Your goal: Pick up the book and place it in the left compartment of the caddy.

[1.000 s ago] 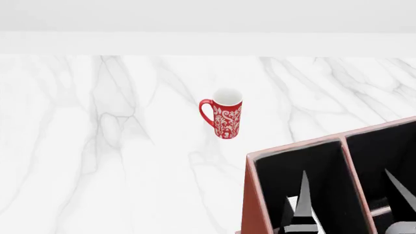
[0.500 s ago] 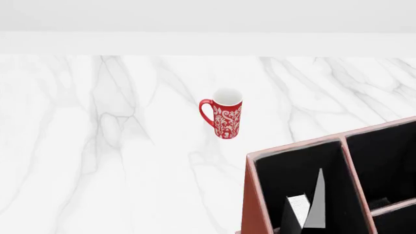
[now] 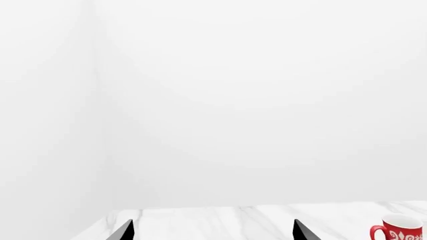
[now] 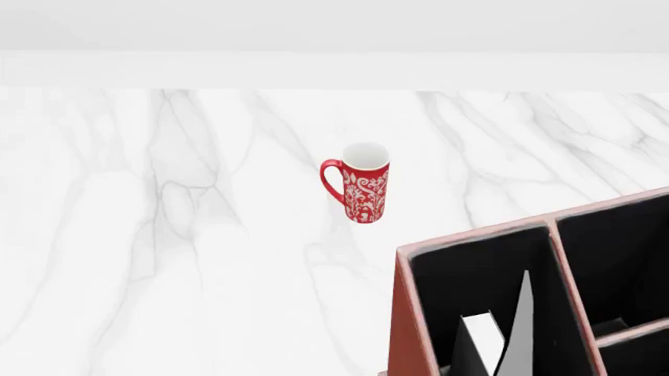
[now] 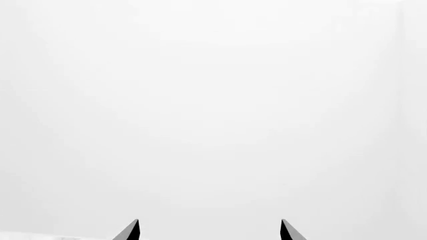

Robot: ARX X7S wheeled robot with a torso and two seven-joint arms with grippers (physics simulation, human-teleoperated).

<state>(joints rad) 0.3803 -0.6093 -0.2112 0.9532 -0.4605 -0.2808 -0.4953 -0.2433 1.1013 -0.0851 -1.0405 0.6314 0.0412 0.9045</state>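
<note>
The reddish-brown caddy (image 4: 403, 321) fills the lower right of the head view. Its left compartment (image 4: 460, 278) is black inside. Low in that compartment shows a black corner with a white face (image 4: 480, 335), which looks like the book standing inside. One grey pointed fingertip (image 4: 521, 325) rises just beside it; I cannot tell which arm it belongs to. My left gripper (image 3: 211, 232) is open, with only the marble counter between its tips. In its own view my right gripper (image 5: 209, 231) is open too and faces a blank white wall.
A red patterned mug (image 4: 363, 186) stands upright on the white marble counter (image 4: 188, 235), left of and beyond the caddy; the left wrist view also catches the mug (image 3: 399, 231). A white wall runs along the counter's far edge.
A second ago two grey fingertips stood wide apart over the caddy. Only one shows now, shifted right; the tip over the right section has left the view. The white-faced corner stays in the left compartment.
</note>
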